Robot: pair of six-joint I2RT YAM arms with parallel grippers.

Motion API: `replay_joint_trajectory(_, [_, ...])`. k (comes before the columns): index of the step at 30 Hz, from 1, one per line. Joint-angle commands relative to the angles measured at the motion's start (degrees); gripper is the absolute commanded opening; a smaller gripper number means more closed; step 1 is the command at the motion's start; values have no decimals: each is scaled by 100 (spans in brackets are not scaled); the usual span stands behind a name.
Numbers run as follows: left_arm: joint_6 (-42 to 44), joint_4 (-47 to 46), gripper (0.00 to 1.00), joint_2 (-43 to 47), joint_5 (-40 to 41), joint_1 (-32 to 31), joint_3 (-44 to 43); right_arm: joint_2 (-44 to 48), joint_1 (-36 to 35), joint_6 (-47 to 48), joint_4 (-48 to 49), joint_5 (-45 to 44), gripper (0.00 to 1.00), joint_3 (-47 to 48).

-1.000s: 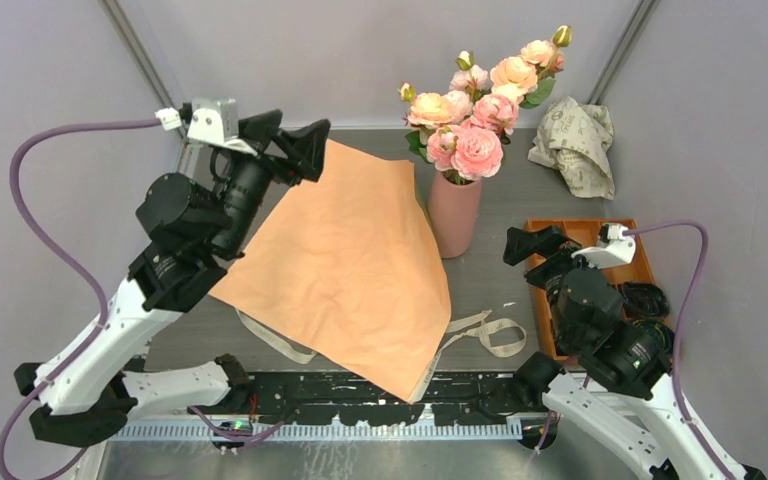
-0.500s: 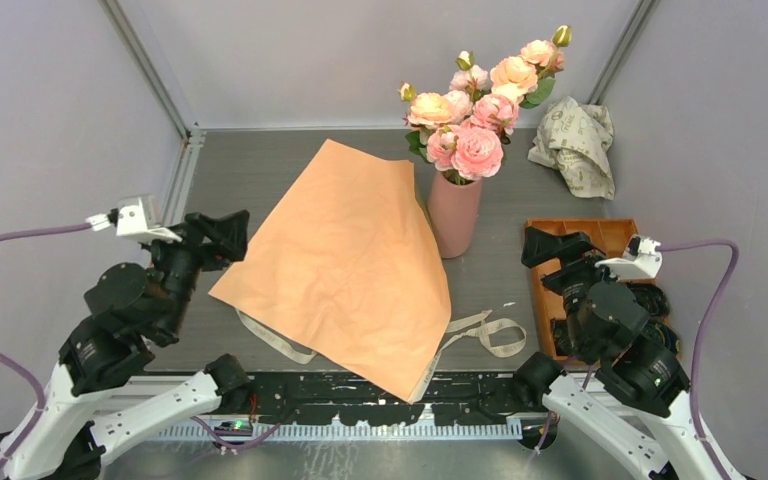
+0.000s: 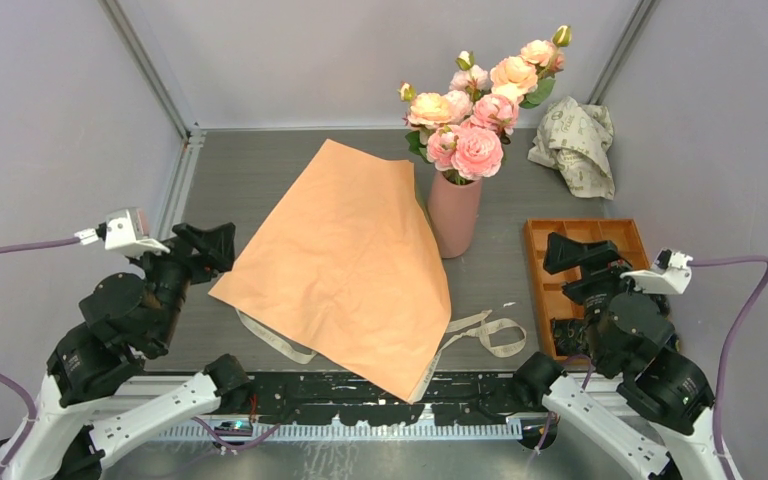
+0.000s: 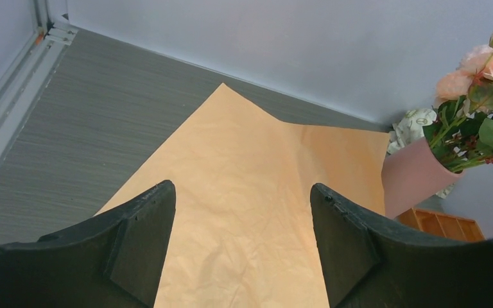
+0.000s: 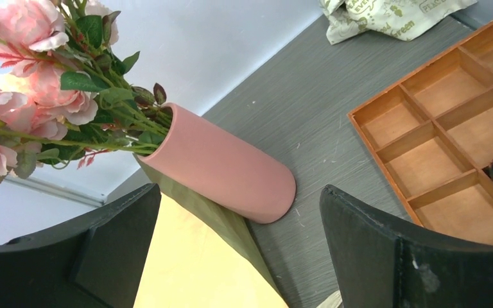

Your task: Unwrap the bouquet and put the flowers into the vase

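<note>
One tall matte pink cylindrical vase [image 3: 455,215] stands upright between the left gripper [image 3: 218,247] and right gripper [image 3: 570,265], well apart from both. It holds about eight pink and peach blooms [image 3: 475,110]. One flat orange paper sheet [image 3: 350,265] touches it. Both grippers' jaws are apart and empty.

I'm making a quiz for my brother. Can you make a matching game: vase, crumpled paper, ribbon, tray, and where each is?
1 tall matte pink cylinder vase
2 crumpled cream printed paper
3 flat beige ribbon
4 orange compartment tray

A far right corner
B holding pink flowers
C partly under the orange paper sheet
D right edge, nearer than the corner

Pairs: 1-B, 2-A, 3-C, 4-D
</note>
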State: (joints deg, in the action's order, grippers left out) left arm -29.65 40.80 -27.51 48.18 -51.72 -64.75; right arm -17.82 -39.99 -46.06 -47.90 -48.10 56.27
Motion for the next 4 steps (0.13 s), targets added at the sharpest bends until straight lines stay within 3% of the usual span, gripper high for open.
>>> replay_joint_trajectory(1, [-80,3,77,-22,151,-12,-196,-215,-18,-6,-129,-223,99,295])
replay_joint_trajectory(4, [-83,7,77,-36,158,-13,-196,-130,-17,-24,-81,-260,99,262])
